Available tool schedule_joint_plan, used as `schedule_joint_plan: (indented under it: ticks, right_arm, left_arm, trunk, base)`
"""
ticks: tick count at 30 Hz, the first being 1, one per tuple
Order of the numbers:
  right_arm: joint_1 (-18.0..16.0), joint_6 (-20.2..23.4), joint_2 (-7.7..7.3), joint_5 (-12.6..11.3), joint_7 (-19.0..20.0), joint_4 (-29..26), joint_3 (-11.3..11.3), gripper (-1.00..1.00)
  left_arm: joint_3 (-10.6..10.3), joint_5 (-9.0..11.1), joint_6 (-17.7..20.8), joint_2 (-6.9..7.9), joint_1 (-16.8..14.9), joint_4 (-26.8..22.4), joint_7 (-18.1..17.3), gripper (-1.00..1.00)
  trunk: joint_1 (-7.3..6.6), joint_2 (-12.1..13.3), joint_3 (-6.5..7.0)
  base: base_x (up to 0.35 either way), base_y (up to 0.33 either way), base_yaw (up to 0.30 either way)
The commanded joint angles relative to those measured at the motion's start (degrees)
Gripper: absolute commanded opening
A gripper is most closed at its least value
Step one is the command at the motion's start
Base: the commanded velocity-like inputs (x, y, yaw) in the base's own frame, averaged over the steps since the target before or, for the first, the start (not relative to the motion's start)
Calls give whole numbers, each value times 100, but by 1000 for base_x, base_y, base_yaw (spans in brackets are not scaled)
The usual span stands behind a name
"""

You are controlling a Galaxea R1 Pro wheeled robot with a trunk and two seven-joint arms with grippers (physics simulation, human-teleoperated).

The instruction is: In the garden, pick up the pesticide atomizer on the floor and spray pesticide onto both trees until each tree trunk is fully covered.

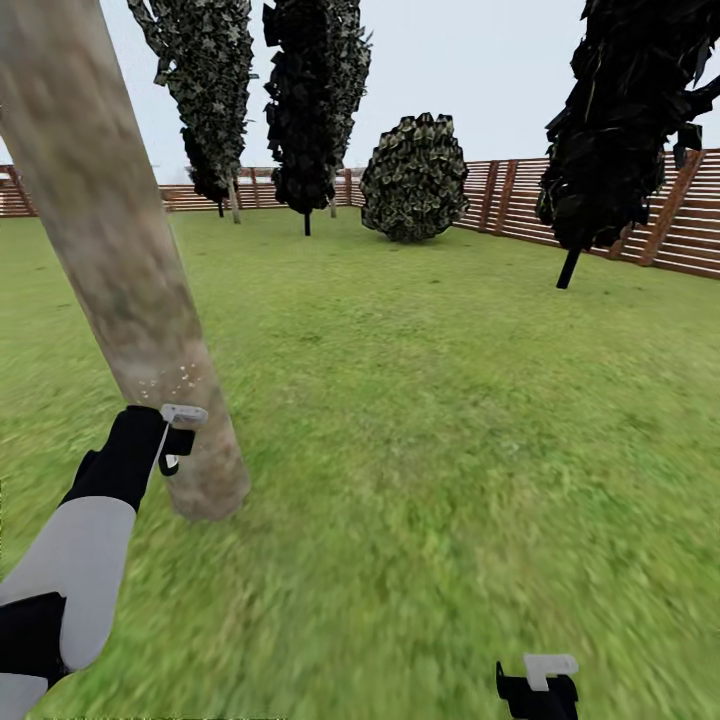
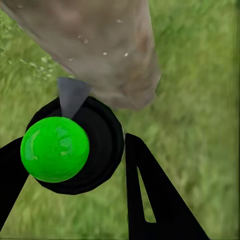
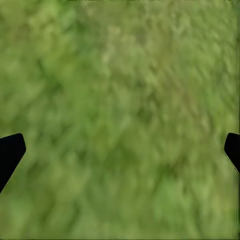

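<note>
- Left gripper [image 2: 75,165] clamped on the pesticide atomizer [image 2: 57,150], black fingers [image 2: 150,200] on either side of its dark body, green round top facing the wrist camera.
- Atomizer held low and just beside the tree trunk [image 1: 120,270], grey nozzle [image 2: 71,95] aimed at the bark near the base.
- A scatter of pale specks [image 1: 165,383] on the bark just above the sprayer head [image 1: 184,413]: probably droplets, so spraying of this trunk judged to be under way.
- Most of the trunk above the specks bare in the head view; coverage judged far from finished.
- Good practice for the step: nozzle kept square to the bark and close, without touching it.
- Slow sweep up the trunk from the base, then round to its other sides.
- Grip kept firm throughout; any slip of the round body between the fingers likely to throw the aim off onto the grass [image 1: 450,420].
- Right gripper [image 3: 120,145] spread wide, holding nothing, hanging over the lawn well apart from the trunk; best left idle and out of the spray line.
- Brown slat fence [image 1: 690,220] and several dark trees at the far edge of the garden; whether any of them is the second tree, cannot tell.
</note>
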Motion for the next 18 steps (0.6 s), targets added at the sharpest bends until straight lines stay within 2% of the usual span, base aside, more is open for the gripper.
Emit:
schedule_joint_plan:
  ticks: [1,4,7,14,18]
  right_arm:
    - [-2,1,0,32,-46,3,31,100]
    - [-2,1,0,32,-46,3,31,100]
    - [-2,1,1,32,-46,3,31,100]
    - [-2,1,8,32,-46,-3,31,100]
    - [-2,-7,1,32,-46,0,31,100]
  left_arm:
    - [13,-62,16,-4,-5,-6,-56,-100]
    - [20,-54,16,6,47,-6,-56,-100]
    - [55,-63,1,61,387,-15,-57,-100]
    - [55,-64,-1,54,475,-7,-39,-100]
    - [58,-61,-2,48,493,-18,-25,-100]
  trunk:
    - [-1,-2,-5]
    - [-1,-2,-5]
    - [-1,-2,-5]
    - [-1,-2,-5]
    - [-1,-2,-5]
  base:
    - [0,-276,198]
    - [2,-276,243]
    - [83,-276,274]
    - [180,-238,276]
    - [249,-176,87]
